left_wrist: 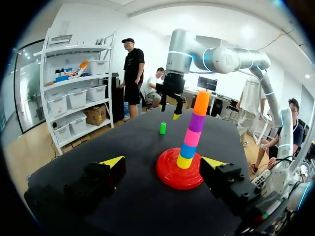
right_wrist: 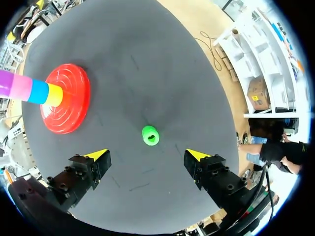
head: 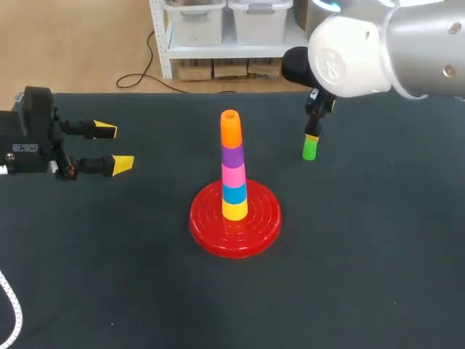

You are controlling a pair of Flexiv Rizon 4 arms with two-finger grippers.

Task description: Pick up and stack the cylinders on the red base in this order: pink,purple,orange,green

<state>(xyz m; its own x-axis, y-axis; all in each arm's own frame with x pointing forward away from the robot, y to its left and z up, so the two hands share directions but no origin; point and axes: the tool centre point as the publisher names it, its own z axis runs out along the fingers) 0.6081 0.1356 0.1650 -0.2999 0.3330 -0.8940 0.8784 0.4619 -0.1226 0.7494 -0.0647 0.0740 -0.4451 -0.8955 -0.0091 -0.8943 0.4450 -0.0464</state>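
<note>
The red base [head: 256, 224] [left_wrist: 171, 169] [right_wrist: 74, 98] sits mid-table with a stack on its peg: yellow, blue, pink [head: 233, 174], purple [head: 232, 155] and orange [head: 230, 129] on top. The green cylinder [head: 309, 149] [left_wrist: 162, 128] [right_wrist: 150, 135] stands upright on the black table, right of the stack. My right gripper [head: 314, 125] [right_wrist: 147, 156] hangs open just above it, with the cylinder ahead between its yellow tips and nothing touching. My left gripper [head: 114, 147] [left_wrist: 162, 161] is open and empty at the table's left side, pointing at the stack.
The black table [head: 363, 276] spreads around the base. A white cable [head: 13, 309] lies at its front left corner.
</note>
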